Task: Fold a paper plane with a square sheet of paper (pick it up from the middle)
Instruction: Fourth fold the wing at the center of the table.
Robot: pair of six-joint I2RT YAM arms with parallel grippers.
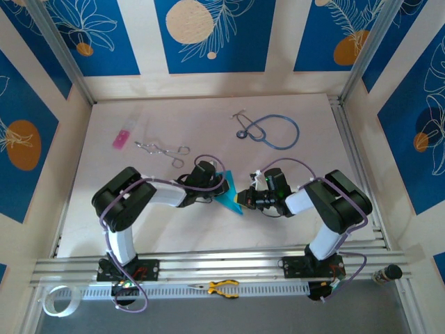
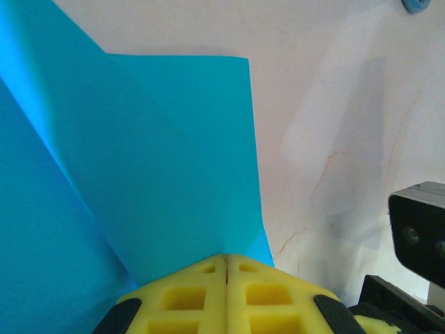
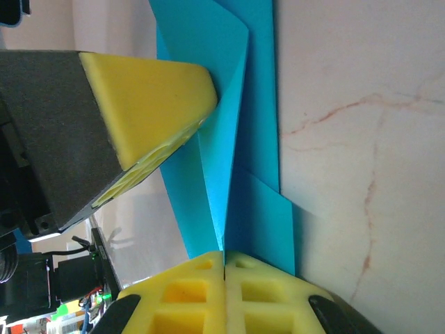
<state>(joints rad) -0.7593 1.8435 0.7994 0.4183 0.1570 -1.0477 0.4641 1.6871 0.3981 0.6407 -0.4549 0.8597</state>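
Observation:
The cyan-blue paper (image 1: 229,197) is a creased angular shape held between both arms at the table's middle. My left gripper (image 1: 220,182) is shut on it from the left; in the left wrist view the yellow pads (image 2: 201,289) meet at the paper (image 2: 153,160). My right gripper (image 1: 242,200) is shut on its pointed end from the right; in the right wrist view the folded paper (image 3: 229,139) rises from my closed pads (image 3: 188,292), with the left arm's yellow finger (image 3: 149,104) pressing on the paper's side.
A blue-tubed stethoscope (image 1: 271,131) lies at the back right. Metal tongs (image 1: 161,148) and a small pink rectangle (image 1: 121,138) lie at the back left. Yellow-handled pliers (image 1: 221,287) rest on the front rail.

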